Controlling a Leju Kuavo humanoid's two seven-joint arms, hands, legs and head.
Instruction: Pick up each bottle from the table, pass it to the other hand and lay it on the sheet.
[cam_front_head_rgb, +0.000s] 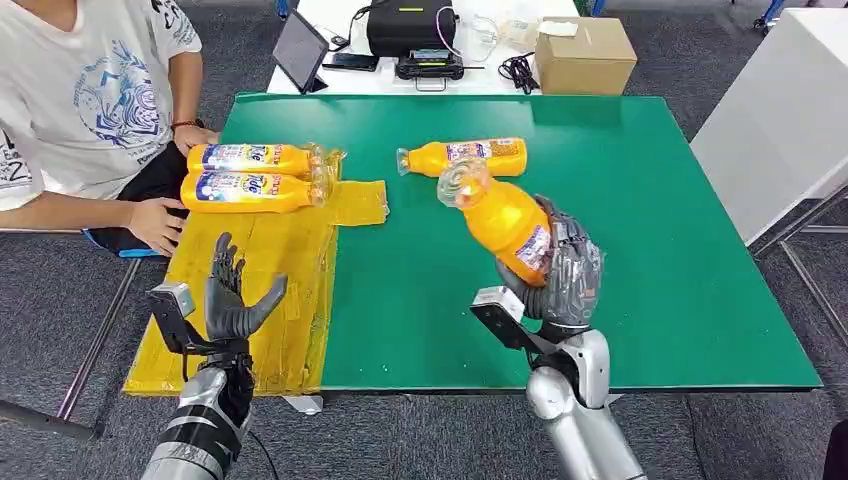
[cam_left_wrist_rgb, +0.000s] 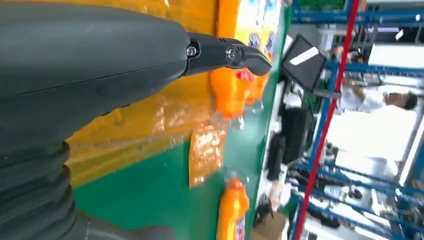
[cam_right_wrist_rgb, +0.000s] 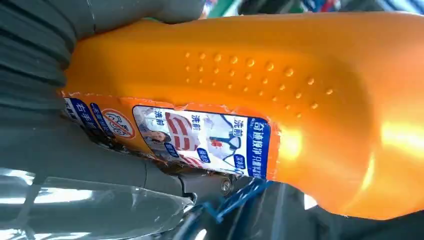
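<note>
Right robot hand (cam_front_head_rgb: 562, 268) of mine is clamped round the base of an orange bottle (cam_front_head_rgb: 503, 215) raised over the green counter (cam_front_head_rgb: 640, 200), left robot hand (cam_front_head_rgb: 232, 296) spread empty above the yellow sheet (cam_front_head_rgb: 260, 290); gripped so low, it may tip during handover.

Orange bottle (cam_front_head_rgb: 505, 221) held aloft, tilted; another (cam_front_head_rgb: 465, 157) lying on table; two (cam_front_head_rgb: 252, 175) on yellow sheet (cam_front_head_rgb: 265, 290)

The green table (cam_front_head_rgb: 640, 250) carries a yellow sheet (cam_front_head_rgb: 270, 290) at its left edge and one orange bottle (cam_front_head_rgb: 465, 156).
</note>
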